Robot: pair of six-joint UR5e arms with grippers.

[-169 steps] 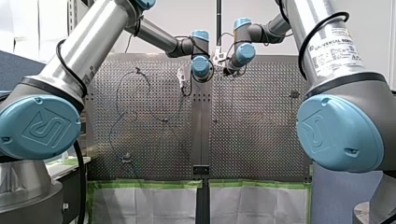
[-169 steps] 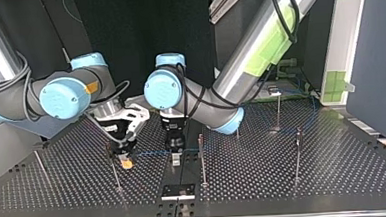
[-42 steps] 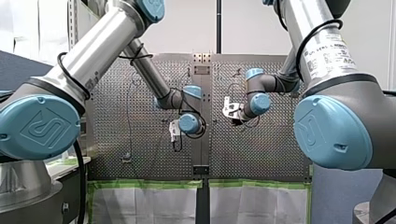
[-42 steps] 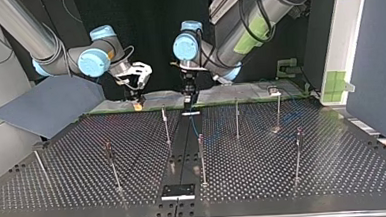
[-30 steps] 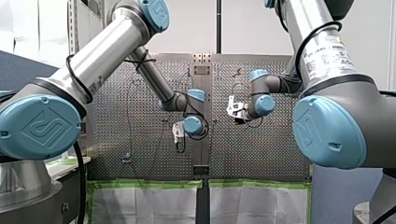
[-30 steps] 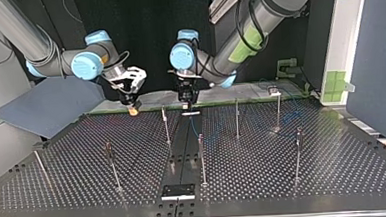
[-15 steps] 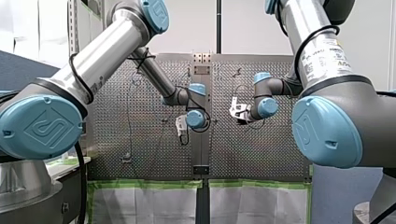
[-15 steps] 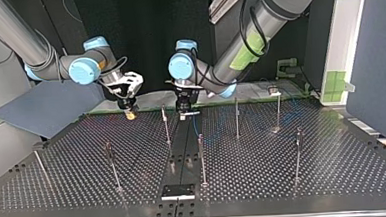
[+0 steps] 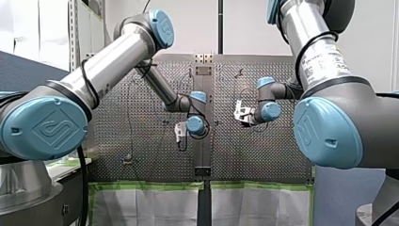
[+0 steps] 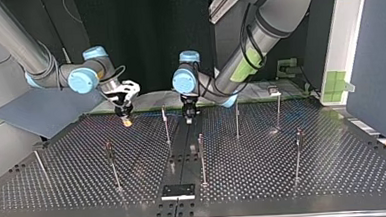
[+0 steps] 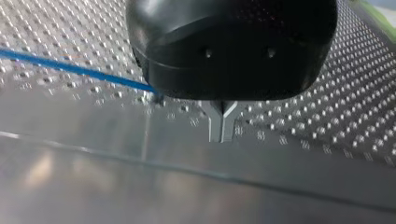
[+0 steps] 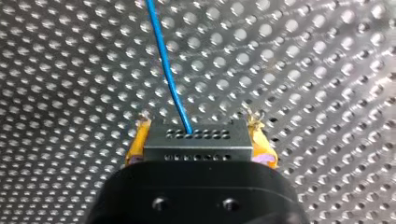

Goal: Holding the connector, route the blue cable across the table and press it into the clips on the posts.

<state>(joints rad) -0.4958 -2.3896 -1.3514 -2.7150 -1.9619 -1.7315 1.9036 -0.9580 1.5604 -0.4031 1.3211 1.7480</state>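
Observation:
In the right wrist view, yellow pads (image 12: 137, 140) clamp a grey connector (image 12: 198, 142), and the blue cable (image 12: 163, 65) runs ahead from it over the perforated table. In the top view my right gripper (image 10: 126, 121) hangs low over the table's far left part. My left gripper (image 10: 189, 119) is to its right, near a thin post (image 10: 165, 125). My left gripper's metal fingers (image 11: 222, 123) are pressed together. The blue cable (image 11: 70, 67) runs in from the side and goes out of sight behind the gripper's body, so I cannot tell whether it is gripped.
Several thin posts stand across the table in the top view, among them one at the middle (image 10: 201, 158), one to its right (image 10: 237, 118) and one at the left (image 10: 111, 165). A small metal plate (image 10: 178, 191) lies at the near edge.
In the top view both grippers have come down nearer the table. My right gripper has drifted left with the connector, and my left gripper has shifted a little right, toward the centre strip.

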